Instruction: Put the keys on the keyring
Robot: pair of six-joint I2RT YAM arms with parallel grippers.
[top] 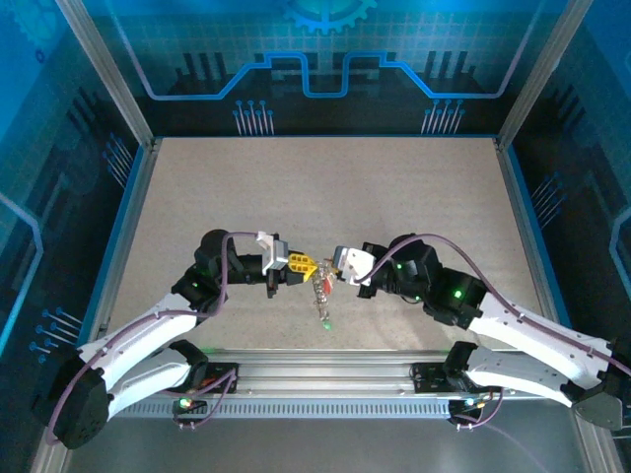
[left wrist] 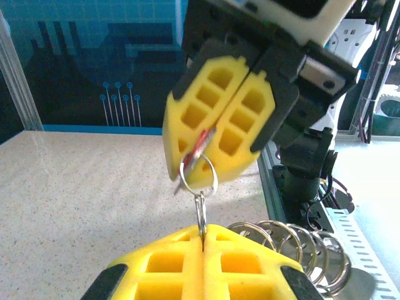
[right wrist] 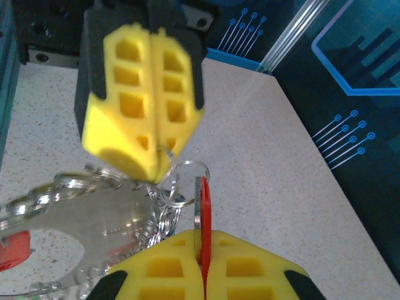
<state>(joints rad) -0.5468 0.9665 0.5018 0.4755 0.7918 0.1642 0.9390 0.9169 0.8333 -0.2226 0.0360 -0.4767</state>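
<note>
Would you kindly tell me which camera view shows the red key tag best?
The right wrist view: the red key tag stands large and edge-on, pinched in the right gripper. The left wrist view shows a thin red sliver between that gripper's fingers; the top view, just a tiny red fleck.

Seeing a speckled beige surface (top: 315,187) spreading beneath the left gripper (top: 299,264) and the right gripper (top: 337,264) and running well beyond both. Noting a thin blue edging (top: 315,137) bordering it on the side far ahead of the grippers. Finding a blue backdrop (top: 315,59) printed with circuit lines and a gear, standing farther off still. Picking out a left metal post (top: 106,69) slanting up well out past the left gripper, a right metal post (top: 544,69) doing likewise past the right gripper, and a ribbed metal rail (top: 325,370) lying behind both.
</note>
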